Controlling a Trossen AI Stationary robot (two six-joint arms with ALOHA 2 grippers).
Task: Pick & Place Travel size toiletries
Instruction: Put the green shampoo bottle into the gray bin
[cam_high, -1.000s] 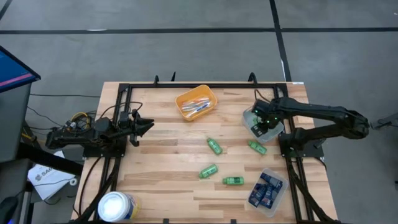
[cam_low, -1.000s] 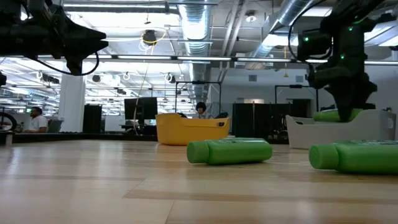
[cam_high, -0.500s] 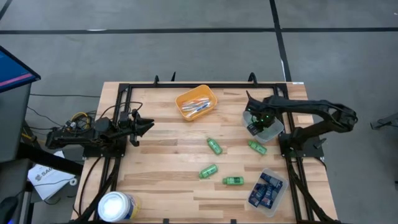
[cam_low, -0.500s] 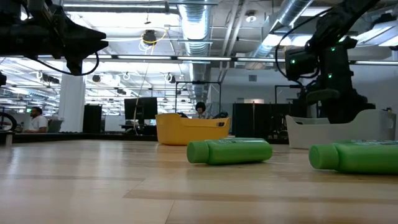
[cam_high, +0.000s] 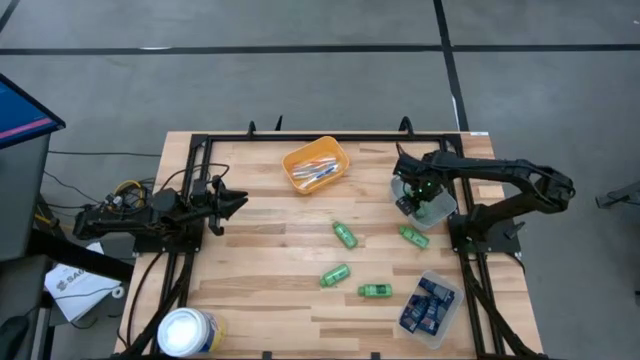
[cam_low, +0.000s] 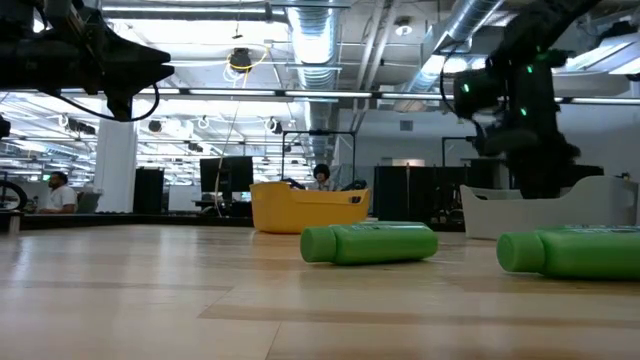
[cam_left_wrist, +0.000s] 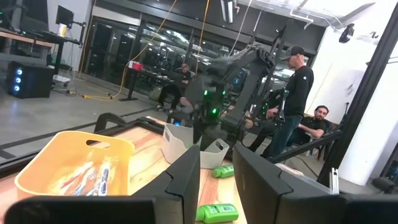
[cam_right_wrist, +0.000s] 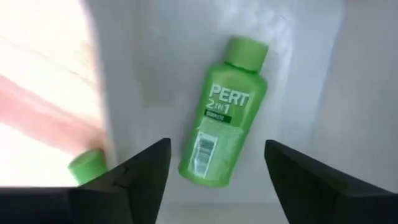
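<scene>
Tabletop (cam_high: 270, 250) looks like pale wood planks with a smooth, slightly shiny finish, the green bottle (cam_right_wrist: 224, 115) in the white tray (cam_right_wrist: 155, 37) is glossy plastic with a printed label, and the orange tray (cam_high: 315, 165) is smooth plastic too.

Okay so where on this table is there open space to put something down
Bare wood runs down the middle-left, between the left gripper, the orange tray and the round white tub. It is crowded on the right: four loose green bottles, the grey tray under the right gripper, and the clear tray of navy packets.
</scene>
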